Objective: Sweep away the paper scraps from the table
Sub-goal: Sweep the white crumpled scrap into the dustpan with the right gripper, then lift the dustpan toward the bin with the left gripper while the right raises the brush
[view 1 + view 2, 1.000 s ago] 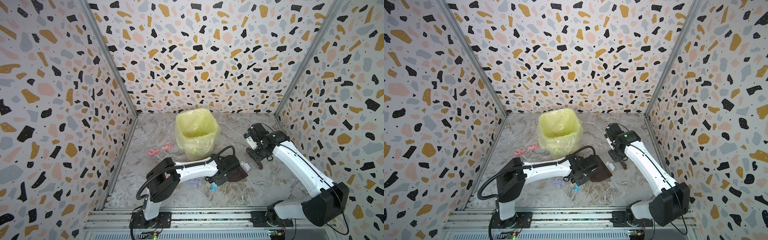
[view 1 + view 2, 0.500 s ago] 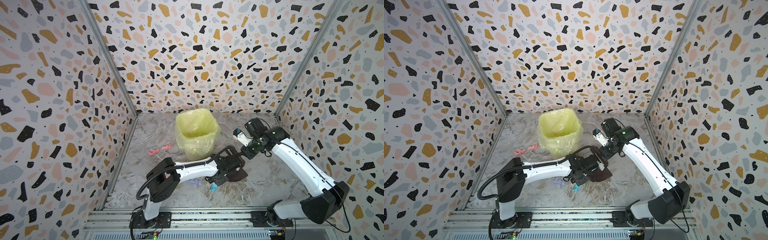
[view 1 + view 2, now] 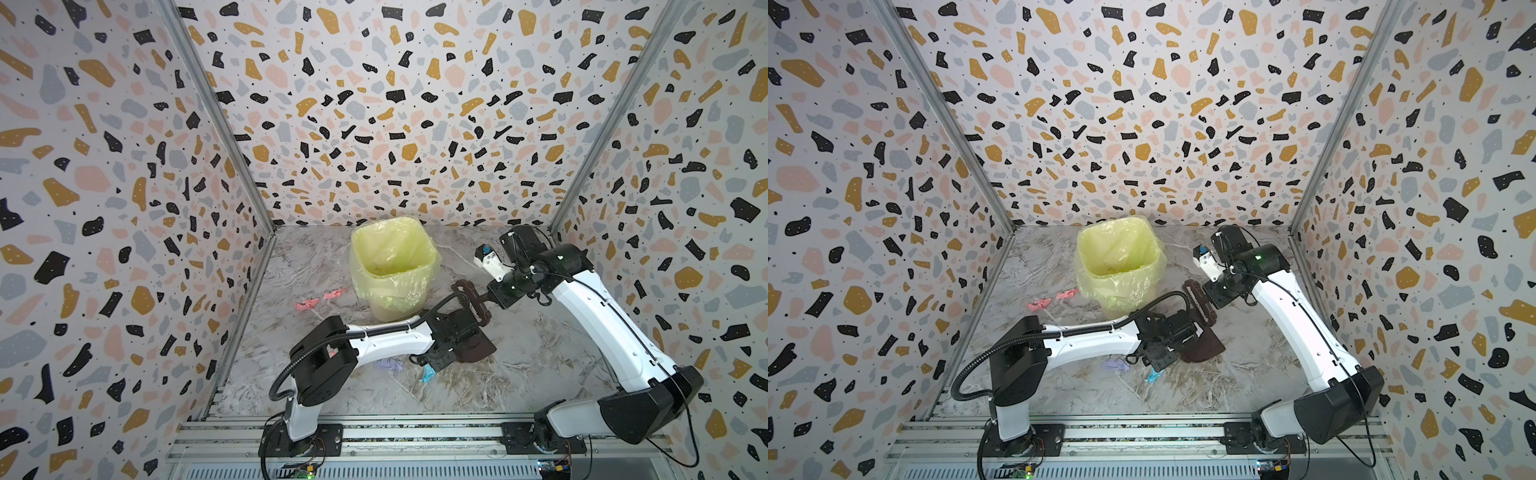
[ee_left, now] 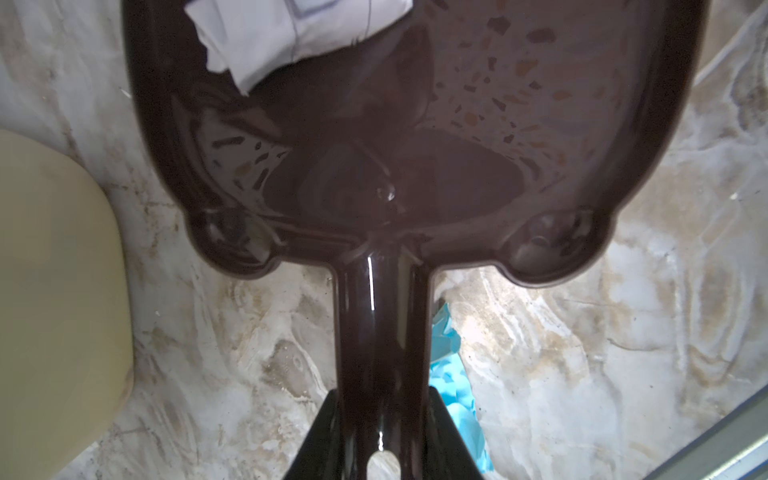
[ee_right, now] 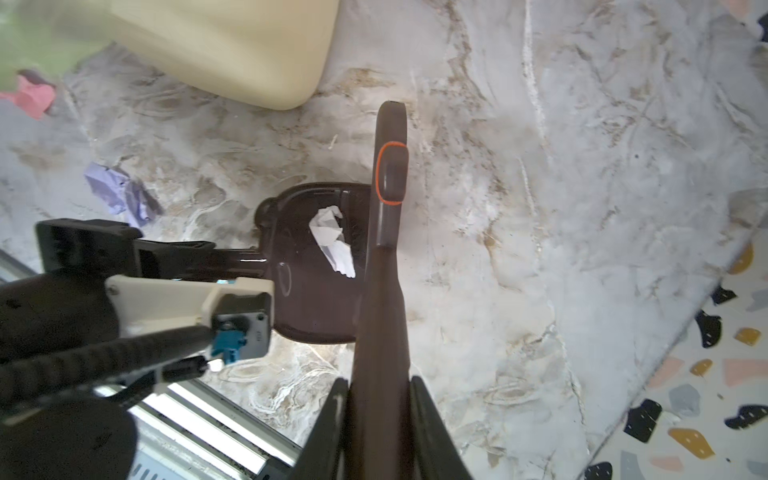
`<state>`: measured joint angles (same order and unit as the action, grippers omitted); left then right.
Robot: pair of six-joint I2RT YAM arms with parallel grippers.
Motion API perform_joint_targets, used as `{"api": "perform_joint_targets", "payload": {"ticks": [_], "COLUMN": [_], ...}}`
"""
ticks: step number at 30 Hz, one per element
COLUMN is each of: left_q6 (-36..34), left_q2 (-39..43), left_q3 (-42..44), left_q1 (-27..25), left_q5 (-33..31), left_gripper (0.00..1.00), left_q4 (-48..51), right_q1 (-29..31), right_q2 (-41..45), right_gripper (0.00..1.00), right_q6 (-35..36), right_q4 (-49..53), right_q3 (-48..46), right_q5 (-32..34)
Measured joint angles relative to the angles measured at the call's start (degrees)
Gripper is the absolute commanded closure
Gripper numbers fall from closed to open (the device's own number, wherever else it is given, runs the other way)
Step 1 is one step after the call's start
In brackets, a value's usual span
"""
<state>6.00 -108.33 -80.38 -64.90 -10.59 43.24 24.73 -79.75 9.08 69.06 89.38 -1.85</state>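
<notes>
Left gripper [image 4: 382, 419] jaws pinch the pan [image 4: 415, 166] handle; a white scrap [image 4: 291, 37] lies in the pan ahead of them; a blue scrap [image 4: 453, 374] lies on the table [image 4: 582, 353] just beside them; right gripper [image 5: 378, 399] jaws clamp the brush [image 5: 380, 291] handle.

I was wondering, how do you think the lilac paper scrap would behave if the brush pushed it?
The lilac paper scrap looks thin and crumpled, so probably very light and floppy. On the smooth table it should slide easily, though its uneven creases may make it tumble or skip aside.
</notes>
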Motion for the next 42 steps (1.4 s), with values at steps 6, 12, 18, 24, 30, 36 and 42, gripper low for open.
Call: {"api": "perform_joint_targets", "payload": {"ticks": [6, 12, 18, 24, 30, 36, 42], "left_q6": [0.17, 0.22, 0.79, 1.75, 3.43, 4.79, 5.88], "left_q2": [3.74, 6.34, 8.66, 11.34, 15.78, 18.18, 19.41], "left_q3": [1.03, 1.18, 0.04, -5.92, -13.16, -18.43, -21.38], "left_q1": [0.00, -0.02, -0.68, -3.23, -4.13, -4.11, -3.41], "left_q5": [-1.75, -2.56, -3.52, -3.93, -5.07, -7.76, -9.99], "left_gripper": [1.00, 1.00, 1.00, 1.00, 1.00, 1.00, 1.00], "left_q4": [-2.01, -3.02, 0.15, 7.04, 14.64, 22.32, 27.69], "right_q1": [-1.49, -4.90, -12.74, -19.04, -22.34, -23.80, -24.41], "right_q2": [1.90, 3.74, 7.08, 9.94, 10.67, 11.08, 11.56], "right_gripper": [1.00, 1.00, 1.00, 1.00, 1.00, 1.00, 1.00], "right_q6": [-0.68, -1.25, -2.23, -4.04, -5.70, -6.93, -7.52], "right_q4": [-0.04, -1.31, -4.79, -8.55, -11.21, -13.09, -14.27], "right_q3": [0.04, 0.07, -0.15, -3.19, -7.72, -10.10, -10.91], "right_q5": [4.20, 6.38, 2.25, -4.42, -10.67, -14.71, -16.72]}}
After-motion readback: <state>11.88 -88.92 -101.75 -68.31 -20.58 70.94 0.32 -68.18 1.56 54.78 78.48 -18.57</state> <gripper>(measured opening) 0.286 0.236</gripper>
